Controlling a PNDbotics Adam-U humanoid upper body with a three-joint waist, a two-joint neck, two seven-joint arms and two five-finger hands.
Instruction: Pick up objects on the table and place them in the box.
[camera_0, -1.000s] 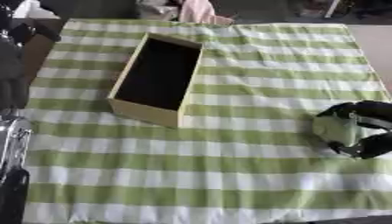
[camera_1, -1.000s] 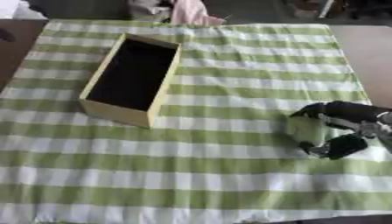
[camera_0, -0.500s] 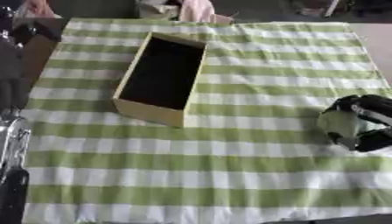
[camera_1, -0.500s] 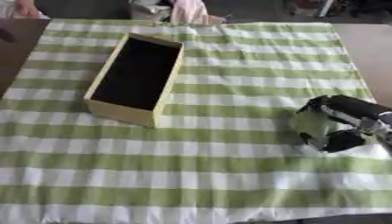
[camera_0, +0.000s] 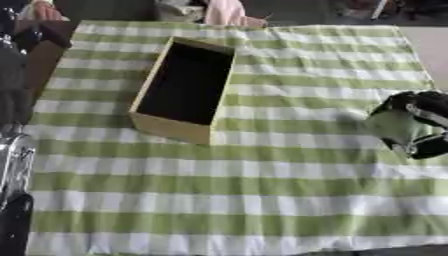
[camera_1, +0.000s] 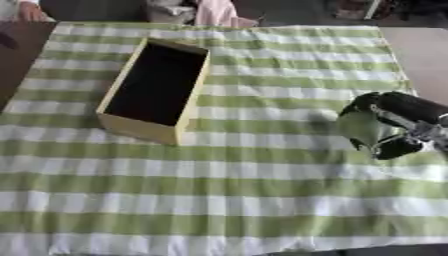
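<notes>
Compared with a second back, the right robot hand (camera_1: 385, 127) had moved up a bit and toward the far edge and the whole picture had tilted some, so the camera shifted too. In the left eye view the wooden box (camera_0: 183, 89) sat open on the green-and-white checked cloth (camera_0: 262, 170) covering the worktop, left of centre, dark inside, and I couldn't make out anything in it. The left arm (camera_0: 12, 165) only showed as a black and silver strip down the left edge, part of the hand visible at the upper left. In the right eye view the right robot hand was low over the cloth, well apart from the box, fingers curled round something pale greenish (camera_1: 360, 125). Couldn't tell what that thing actually was.
</notes>
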